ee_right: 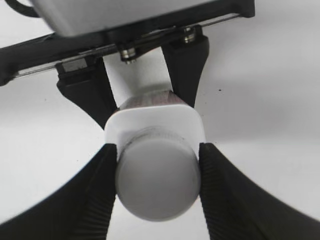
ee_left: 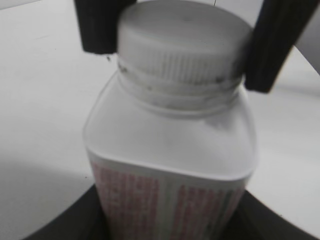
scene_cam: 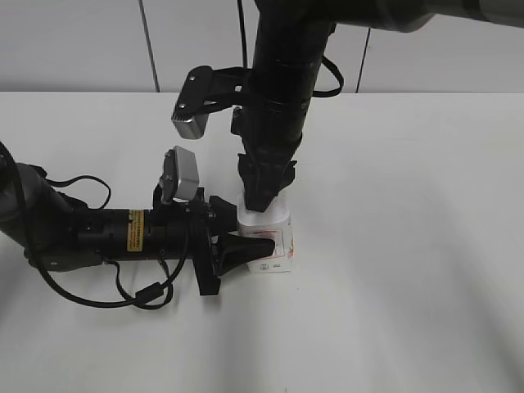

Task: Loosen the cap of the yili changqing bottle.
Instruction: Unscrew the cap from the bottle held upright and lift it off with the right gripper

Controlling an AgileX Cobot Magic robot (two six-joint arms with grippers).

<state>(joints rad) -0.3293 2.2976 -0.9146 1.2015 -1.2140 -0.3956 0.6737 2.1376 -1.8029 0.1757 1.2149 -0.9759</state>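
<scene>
With the left gripper [ee_right: 142, 102] clamping the squarish white plastic pink-labelled bottle [ee_left: 170, 165] and the right gripper [ee_right: 157, 175] pinching its ribbed white plastic screw cap [ee_right: 157, 182], the twist to loosen comes next, calling for both grips to hold firm.

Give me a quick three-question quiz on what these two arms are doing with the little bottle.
1. True or false: the bottle lies on its side.
2. Which gripper clamps the cap? A left, B right, C neither.
3. Fill in: the left gripper holds the bottle by its ____.

Key:
1. False; it stands upright on the table.
2. B; the right gripper has its jaws pressed on both sides of the cap.
3. Body.
</scene>
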